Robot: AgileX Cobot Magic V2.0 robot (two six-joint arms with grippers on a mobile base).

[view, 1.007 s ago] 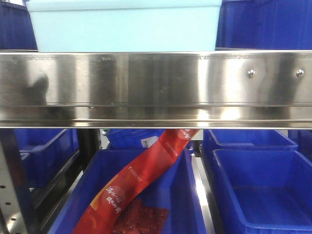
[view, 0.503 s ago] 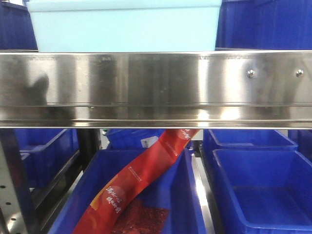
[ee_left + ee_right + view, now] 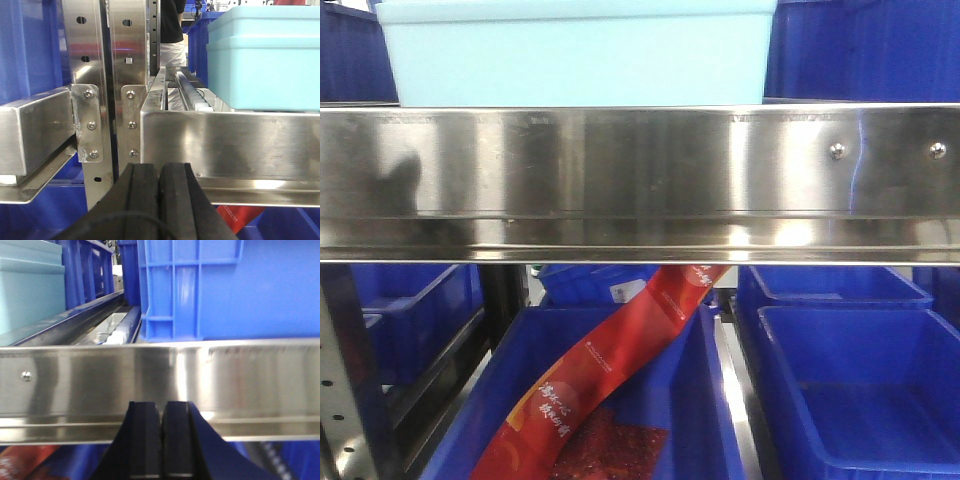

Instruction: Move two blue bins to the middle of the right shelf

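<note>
A broad brushed stainless-steel shelf rail (image 3: 640, 180) spans the whole front view from edge to edge, with two small round screw heads (image 3: 837, 151) near its right end. On the shelf above it, at the left, sits a pale aqua plastic tub (image 3: 575, 55); dark blue plastic bins (image 3: 865, 50) stand beside it on the right and behind.

Below the rail, a deep blue open-top bin (image 3: 670, 400) holds a long red printed snack packet (image 3: 610, 375) that leans diagonally up toward the right. Just to its right is a second blue open-top bin (image 3: 860, 390), with more blue bins behind and off to the left.

The left wrist view shows upright perforated steel shelf posts (image 3: 127, 80) bolted to the rails, and the aqua tub on the shelf to the right.

The right wrist view faces a ribbed blue bin (image 3: 230, 290) resting on the shelf just behind the rail.

The left gripper (image 3: 159, 200) has its black fingers (image 3: 142, 197) pressed together, holding nothing. The right gripper (image 3: 162, 445) has its fingers (image 3: 177, 442) likewise closed on nothing, in front of the rail.
</note>
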